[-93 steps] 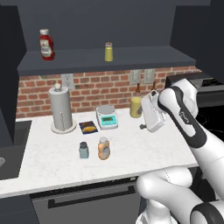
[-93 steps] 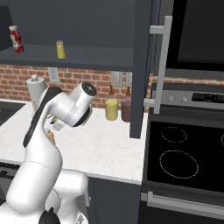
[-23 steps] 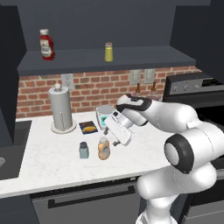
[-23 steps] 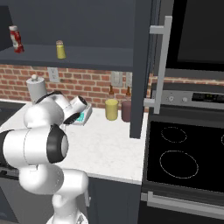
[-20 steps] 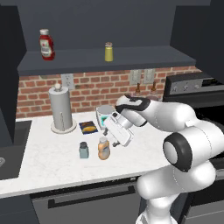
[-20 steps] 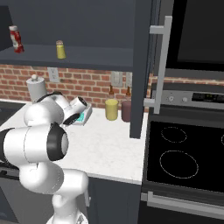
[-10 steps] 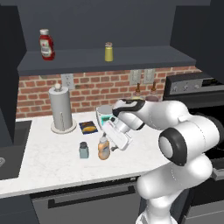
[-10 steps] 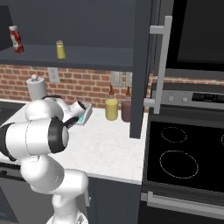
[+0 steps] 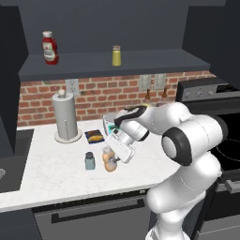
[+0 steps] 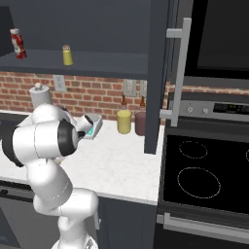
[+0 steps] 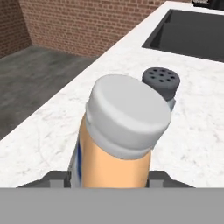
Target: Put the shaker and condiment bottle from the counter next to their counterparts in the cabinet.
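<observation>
The orange condiment bottle (image 11: 117, 144) stands on the counter (image 9: 51, 173) just beside the shaker (image 9: 89, 161). It is now bracketed by the gripper (image 9: 114, 159), whose jaws have narrowed from wide open; lifting toward the cabinet (image 9: 140, 61) likely follows.

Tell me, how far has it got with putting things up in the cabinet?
Nothing is moved yet: on the cabinet shelf stand just the ketchup bottle and yellow-green shaker. In hand: the gripper sits around the orange bottle on the counter, jaws either side; a firm grip can't be confirmed. Left: lift it beside the ketchup, then take the blue-grey shaker up too.
</observation>
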